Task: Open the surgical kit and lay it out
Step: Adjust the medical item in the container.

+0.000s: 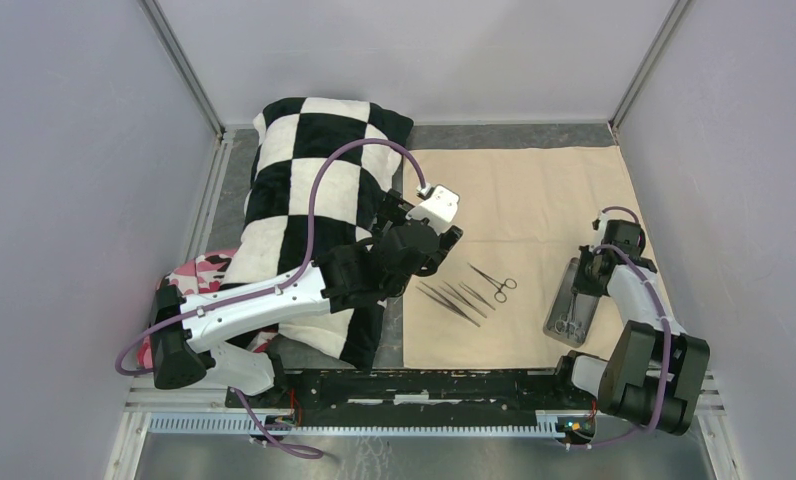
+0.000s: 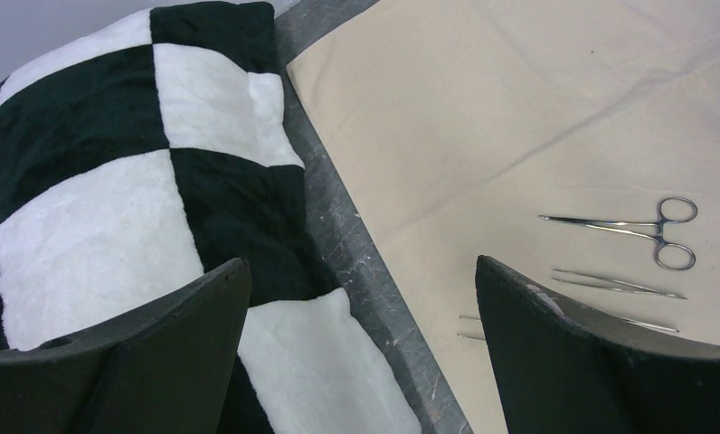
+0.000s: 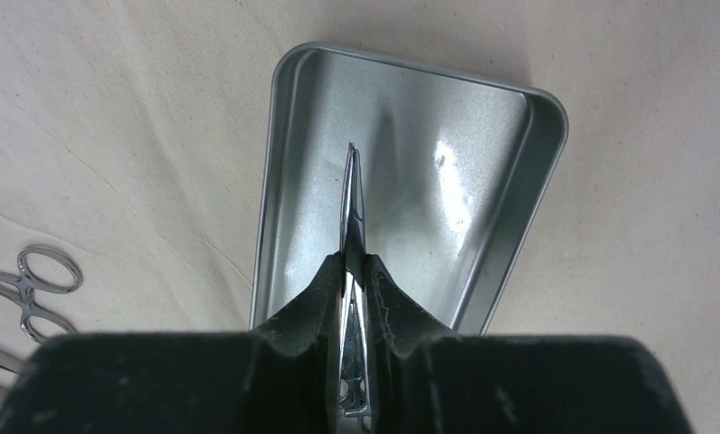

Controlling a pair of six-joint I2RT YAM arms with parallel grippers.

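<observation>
The beige cloth wrap [image 1: 534,190] lies spread flat on the table. Scissor-handled forceps [image 1: 496,280] and several thin tweezers [image 1: 454,300] lie on its near left part; both also show in the left wrist view, forceps [image 2: 646,231] and tweezers [image 2: 619,285]. The grey metal tray [image 1: 574,305] sits on the cloth at the near right. My right gripper [image 3: 353,258] is shut on a thin pointed steel instrument [image 3: 351,199] over the tray [image 3: 483,163]; tweezers or forceps, I cannot tell. My left gripper [image 2: 361,264] is open and empty above the cloth's left edge.
The black-and-white checkered pillow [image 1: 314,190] lies left of the cloth, under my left arm. A pink camouflage cloth [image 1: 199,270] sticks out beside it at the near left. White walls enclose the table on three sides.
</observation>
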